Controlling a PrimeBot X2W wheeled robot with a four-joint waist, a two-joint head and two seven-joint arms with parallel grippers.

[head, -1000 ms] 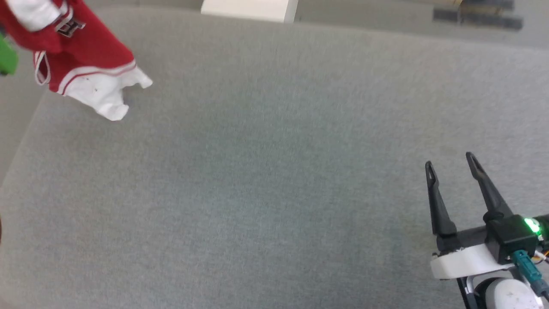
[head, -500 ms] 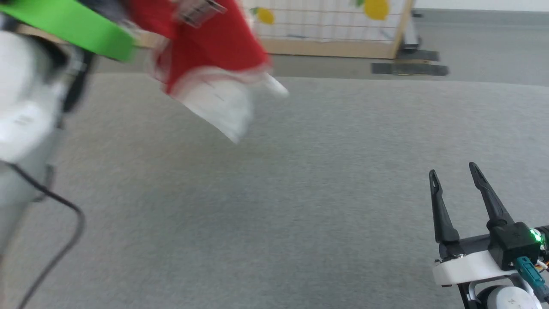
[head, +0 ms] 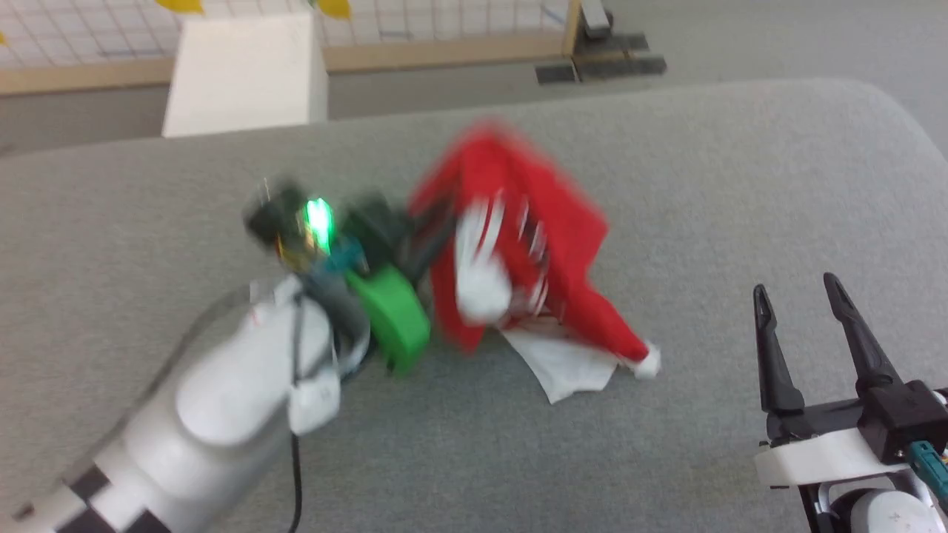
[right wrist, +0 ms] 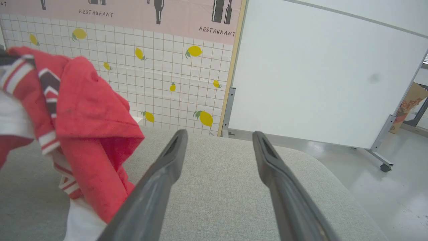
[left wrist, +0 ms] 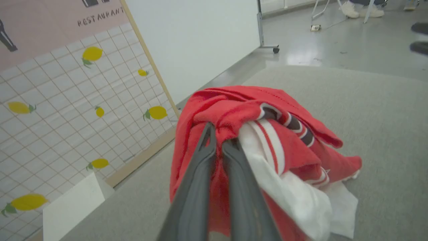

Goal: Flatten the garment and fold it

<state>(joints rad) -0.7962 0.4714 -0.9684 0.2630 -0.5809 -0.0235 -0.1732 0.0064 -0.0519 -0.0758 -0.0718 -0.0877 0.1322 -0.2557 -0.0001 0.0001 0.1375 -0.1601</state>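
Observation:
The garment [head: 518, 244], a red jersey with white sleeves and striped trim, hangs bunched from my left gripper [head: 426, 233] above the middle of the grey table [head: 666, 170]; its lower white sleeve touches the surface. In the left wrist view, the left gripper [left wrist: 219, 139] is shut on a fold of the garment [left wrist: 287, 147]. My right gripper [head: 796, 292] stands open at the lower right, apart from the cloth. Between its spread fingers [right wrist: 217, 137] nothing is held, and the garment [right wrist: 87, 113] hangs to its left.
A white box [head: 244, 74] stands beyond the table's far edge. Behind it runs a partition [right wrist: 150, 63] with a lemon-print grid, and a white board [right wrist: 317, 77] on wheels. The table's right end curves off near my right gripper.
The head camera has swung, so the whole picture shifted. My left arm has carried the garment from the upper left toward the table's middle and lowered it. The right gripper stays open.

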